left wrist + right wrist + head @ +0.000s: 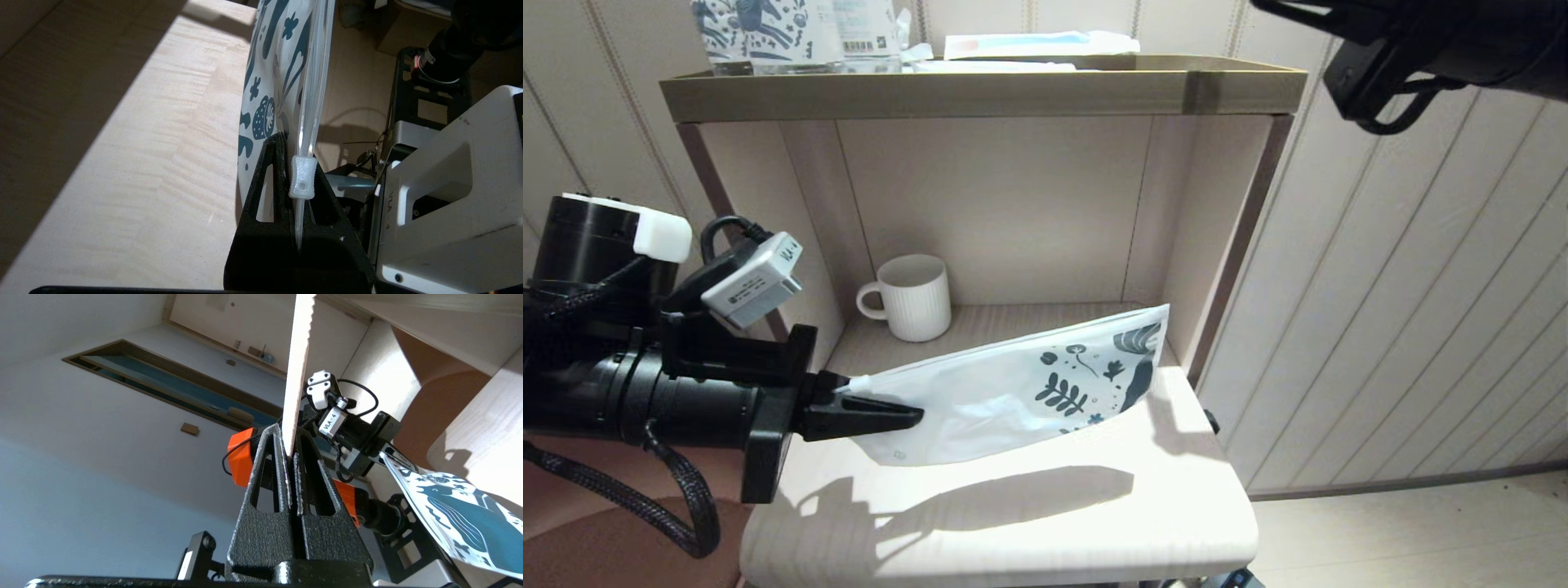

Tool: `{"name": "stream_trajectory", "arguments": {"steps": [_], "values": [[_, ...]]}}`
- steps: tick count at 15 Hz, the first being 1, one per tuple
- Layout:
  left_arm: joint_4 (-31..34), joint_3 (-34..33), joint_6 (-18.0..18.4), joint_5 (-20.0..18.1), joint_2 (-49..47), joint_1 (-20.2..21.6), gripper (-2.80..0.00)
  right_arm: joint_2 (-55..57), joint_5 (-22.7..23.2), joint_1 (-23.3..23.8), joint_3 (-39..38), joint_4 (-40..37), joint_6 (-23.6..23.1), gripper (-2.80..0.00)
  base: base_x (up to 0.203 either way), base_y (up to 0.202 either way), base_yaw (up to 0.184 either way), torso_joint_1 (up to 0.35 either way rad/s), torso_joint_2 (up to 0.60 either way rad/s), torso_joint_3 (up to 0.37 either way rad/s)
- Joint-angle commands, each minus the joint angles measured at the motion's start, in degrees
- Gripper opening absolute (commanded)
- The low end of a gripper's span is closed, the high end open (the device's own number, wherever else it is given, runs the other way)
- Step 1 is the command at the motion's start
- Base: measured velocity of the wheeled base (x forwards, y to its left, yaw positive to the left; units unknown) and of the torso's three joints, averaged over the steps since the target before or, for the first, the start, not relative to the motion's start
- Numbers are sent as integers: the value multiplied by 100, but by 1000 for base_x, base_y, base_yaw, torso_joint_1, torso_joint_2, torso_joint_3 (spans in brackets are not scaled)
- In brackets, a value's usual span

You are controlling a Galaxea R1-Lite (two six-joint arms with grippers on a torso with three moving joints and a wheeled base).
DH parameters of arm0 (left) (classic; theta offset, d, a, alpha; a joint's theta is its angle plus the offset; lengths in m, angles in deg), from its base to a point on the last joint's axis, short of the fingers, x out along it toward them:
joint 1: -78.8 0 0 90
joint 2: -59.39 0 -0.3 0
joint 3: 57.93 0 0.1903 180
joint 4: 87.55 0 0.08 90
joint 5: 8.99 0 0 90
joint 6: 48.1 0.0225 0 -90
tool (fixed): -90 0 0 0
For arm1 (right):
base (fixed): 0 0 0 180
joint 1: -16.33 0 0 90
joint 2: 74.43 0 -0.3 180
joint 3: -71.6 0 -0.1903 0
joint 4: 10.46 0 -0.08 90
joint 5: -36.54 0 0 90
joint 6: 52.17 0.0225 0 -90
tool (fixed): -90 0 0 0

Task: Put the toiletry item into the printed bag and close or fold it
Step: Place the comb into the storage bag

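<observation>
Left gripper (907,415): clamped on printed bag (1013,392), lifted over shelf front edge (1013,523).
Right gripper (291,457): clamped on flat sachet (297,375).
Mug (915,296): rear of shelf.

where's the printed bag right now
In the head view the printed bag hangs over the white tabletop, pinched at its left end by the left gripper, before the mug.

Printed bag (1013,392): thin plastic film, semi-glossy, faintly translucent, clear ribbed zip strip, frosted plastic zip slider (302,178). Mug (915,296) behind bag: matt white ceramic look, ribbed wall. Shelf (1013,523) under bag: pale wood grain, smooth matt. Left gripper (907,415) clamped on bag end: black plastic, matt, grainy. Right gripper (292,457): same rough black plastic, pinching flat stiff matt sachet (300,355), serrated edge.
</observation>
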Motion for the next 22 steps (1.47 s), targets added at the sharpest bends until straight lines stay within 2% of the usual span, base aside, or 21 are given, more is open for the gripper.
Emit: {"name": "stream_trajectory", "arguments": {"steps": [1, 3, 5, 6, 8, 10, 11, 12, 14, 15, 16, 20, 22], "values": [[10, -50, 62, -33, 175, -10, -280, -599, 173, 103, -269, 105, -82, -280, 0, 0, 0, 0, 0, 0], [10, -138, 80, -37, 287, -14, -280, -945, 401, 49, -594, 361, -340, -280, 0, 0, 0, 0, 0, 0], [10, -164, 81, -33, 391, -64, -280, -1305, 1139, 63, -780, 408, -381, -280, 0, 0, 0, 0, 0, 0], [18, -175, 81, -25, 414, -116, -280, -1494, 1362, 72, -886, 405, -385, -280, 0, 0, 0, 0, 0, 0], [19, -182, 81, -15, 452, -213, -280, -1813, 1667, 131, -1082, 379, -388, -280, 0, 0, 0, 0, 0, 0], [18, -234, 81, -13, 528, -305, -280, -2209, 1751, 445, -1343, 415, -387, -280, 0, 0, 0, 0, 0, 0], [19, -242, 74, -15, 546, -349, -280, -2445, 1712, 607, -1420, 410, -378, -280, 0, 0, 0, 0, 0, 0], [19, -245, 63, -7, 583, -416, -280, -2703, 1443, 869, -1465, 366, -363, -280, 0, 0, 0, 0, 0, 0], [24, -277, 38, -7, 677, -505, -280, -3207, -129, 1321, -1477, -114, -279, -280, 0, 0, 0, 0, 0, 0], [27, -288, 27, 16, 739, -540, -280, -3425, -728, 1758, -1449, -496, -264, -280, 0, 0, 0, 0, 0, 0], [28, -298, 6, 122, 791, -552, -280, -3587, -897, 2263, -1423, -735, -261, -280, 0, 0, 0, 0, 0, 0], [19, -340, -16, 187, 865, -555, -280, -4210, -1053, 4286, -1333, -1042, -250, -280, 0, 0, 0, 0, 0, 0], [19, -351, -16, 187, 865, -570, -280, -4507, -887, 5785, -1309, -1056, -246, -280, 0, 0, 0, 0, 0, 0]]}}
